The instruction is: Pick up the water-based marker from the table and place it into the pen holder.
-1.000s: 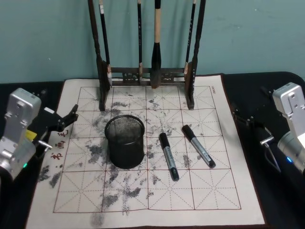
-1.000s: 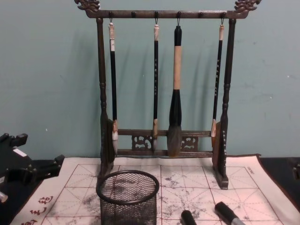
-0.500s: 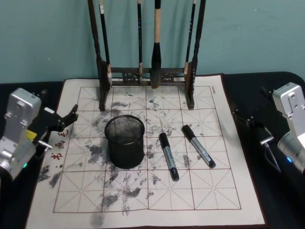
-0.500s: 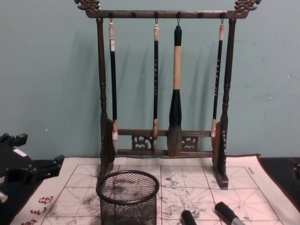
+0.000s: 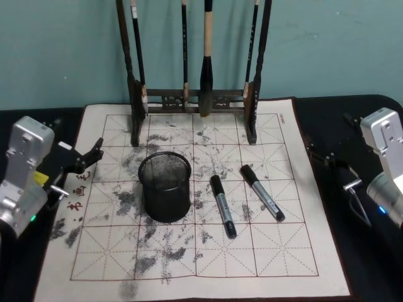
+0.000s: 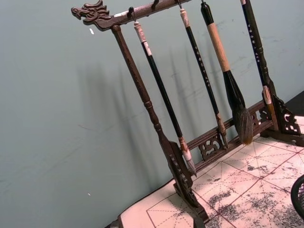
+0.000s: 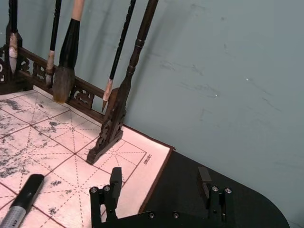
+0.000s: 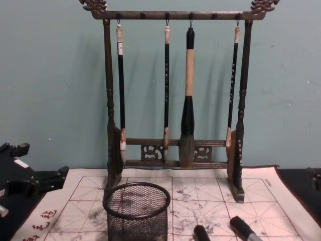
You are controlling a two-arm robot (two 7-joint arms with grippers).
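Black table with a pale mat on top, full of red squares and grey ink smudges. Near the middle of the mat, two black pens lying flat, side by side but not touching: middle marker and right marker, both slanting from 11 o'clock to 5 o'clock. At 9 o'clock from the middle marker, just beside it, pen holder, a black mesh cup standing upright. Neither marker in the cup yet. At 9 o'clock from the cup, by the mat's edge, left gripper, jaws apart, holding nothing. At 3 o'clock, off the mat and above the black table, right gripper, jaws wide apart, holding nothing too. At 12 o'clock, on the far part of the mat, tall dark brush rack with four brushes hanging down. Behind it all, a plain blue-green wall.
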